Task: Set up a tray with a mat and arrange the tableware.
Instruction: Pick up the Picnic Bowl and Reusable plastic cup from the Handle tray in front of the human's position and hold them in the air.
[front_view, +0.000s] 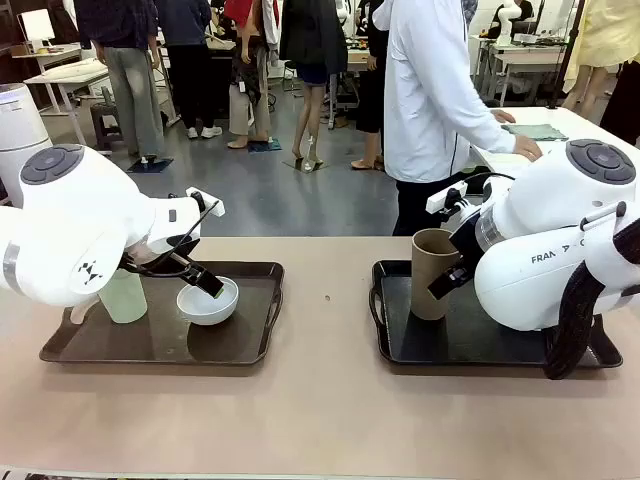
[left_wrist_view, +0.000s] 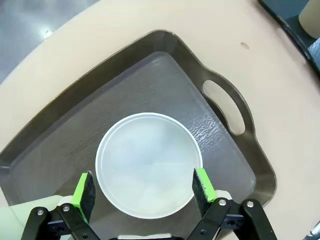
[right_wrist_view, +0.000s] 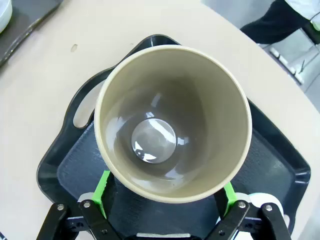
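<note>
L gripper (left_wrist_view: 144, 187) astride bowl (left_wrist_view: 149, 150) (jaws apart)

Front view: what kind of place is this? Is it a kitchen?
Probably a robot lab: a white left arm and right arm reach over the table, more work tables stand behind, and people stand about.

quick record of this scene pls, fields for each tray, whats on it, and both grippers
left tray: brown, holds pale green cup and white bowl
right tray: dark, holds brown cup, upright
left gripper: open, fingers either side of white bowl
right gripper: open, fingers either side of brown cup
person: standing at far side of table
</note>
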